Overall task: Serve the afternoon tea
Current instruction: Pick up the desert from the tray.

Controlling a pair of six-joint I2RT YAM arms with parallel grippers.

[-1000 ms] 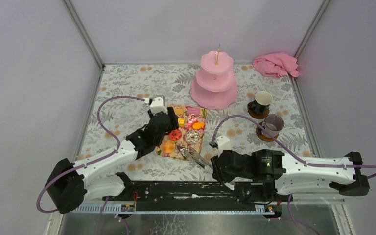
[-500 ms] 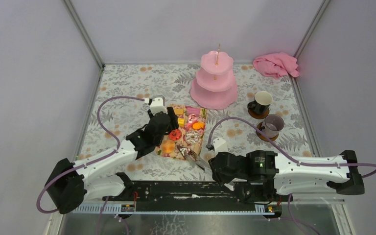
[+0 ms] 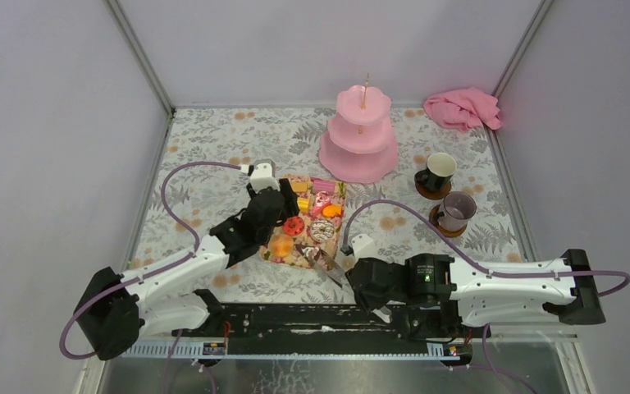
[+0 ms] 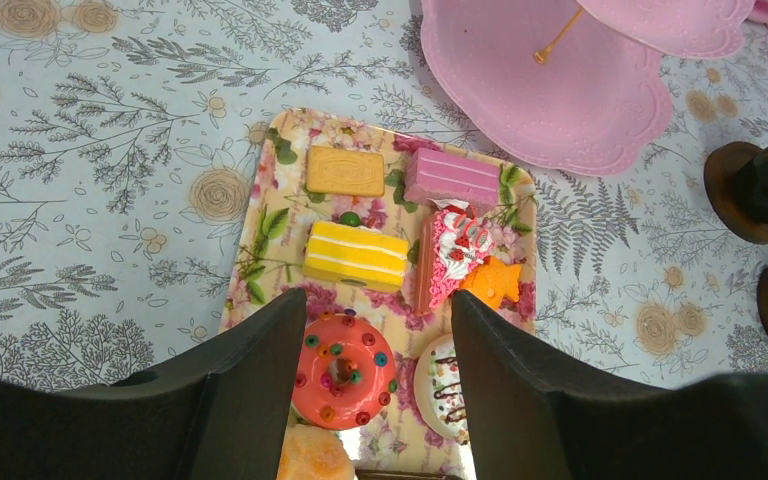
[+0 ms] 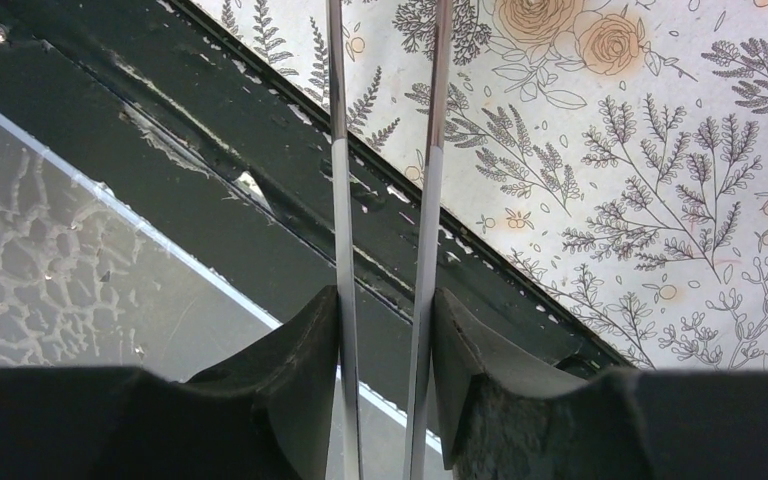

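The floral tray [image 4: 256,262] has a smooth, faintly glossy printed face. On it, the red cake [image 4: 343,372] shines like hard plastic, while the yellow cake [image 4: 356,256] looks matt. Beyond the tray, the pink three-tier stand [image 4: 560,120] is matt with a fine pebbled grain, probably plastic. At the tray's near corner, the tongs [image 5: 341,220] are polished, mirror-bright metal. Far beyond the tray, the pink cloth [image 3: 462,108] is soft, crumpled fabric.

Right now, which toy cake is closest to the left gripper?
The red doughnut with coloured sprinkles: it lies on the floral tray, framed between the fingers of the open left gripper. The yellow cake, pink wafer and biscuit lie farther off.
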